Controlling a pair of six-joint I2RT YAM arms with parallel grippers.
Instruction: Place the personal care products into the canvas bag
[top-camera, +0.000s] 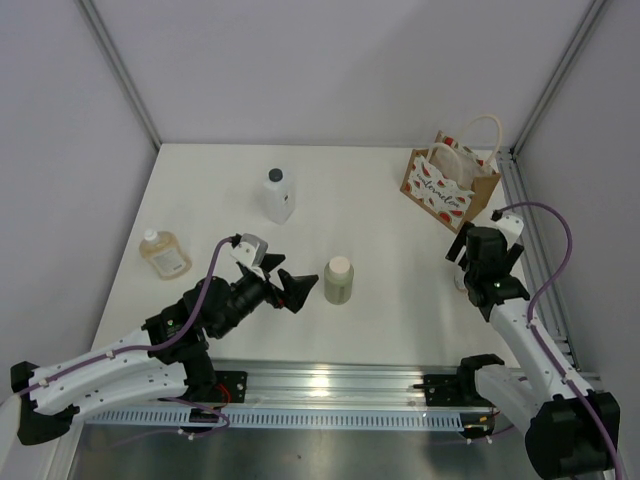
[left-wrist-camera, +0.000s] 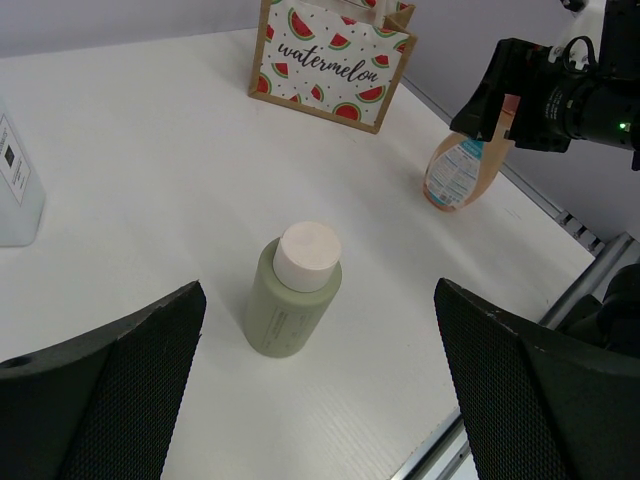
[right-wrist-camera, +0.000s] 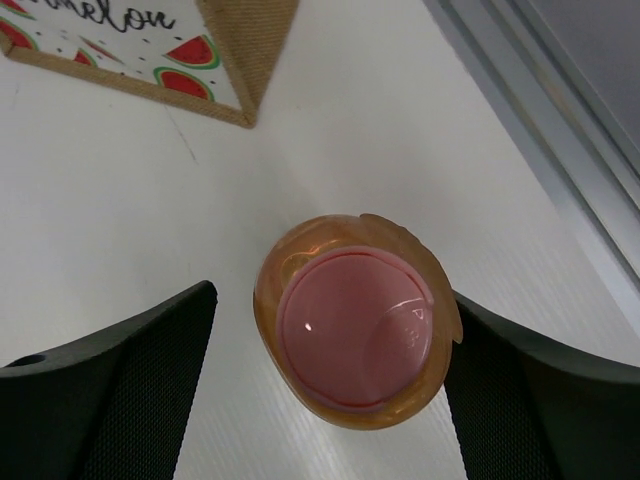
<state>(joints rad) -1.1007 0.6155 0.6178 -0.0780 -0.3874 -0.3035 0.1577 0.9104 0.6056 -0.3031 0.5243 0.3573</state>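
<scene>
Item, L to R: holding L jaws apart, facing beige cylinder standing upright mid-surface. Straddling orange bottle w/ R jaws apart, near canvas bag. Risking off-centre closing, tipping bottle toward surface edge.

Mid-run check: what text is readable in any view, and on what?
"watermelon": black script on the canvas bag's front panel.
Orange bottle label: too small to read.
Beige cylinder print: too faint.
White bottle label: blurred.
</scene>
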